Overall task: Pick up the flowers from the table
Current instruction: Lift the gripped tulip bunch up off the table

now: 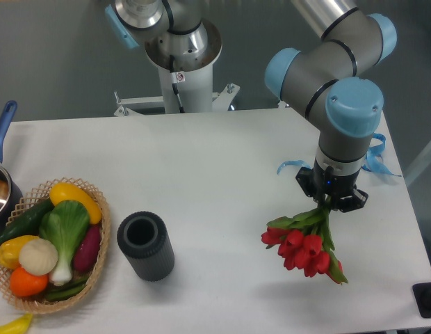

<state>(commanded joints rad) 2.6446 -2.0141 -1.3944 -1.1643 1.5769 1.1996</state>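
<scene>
The flowers, red tulips with green leaves, hang head-down from my gripper at the right side of the white table. The stems run up between the fingers, which are shut on them. The red heads sit low over the tabletop, and I cannot tell whether they touch it. The upper stems and the string are hidden by the gripper.
A dark grey cylindrical vase stands left of the flowers. A wicker basket of vegetables sits at the left edge, with a pot behind it. A blue ribbon lies behind the gripper. The arm's base stands at the back.
</scene>
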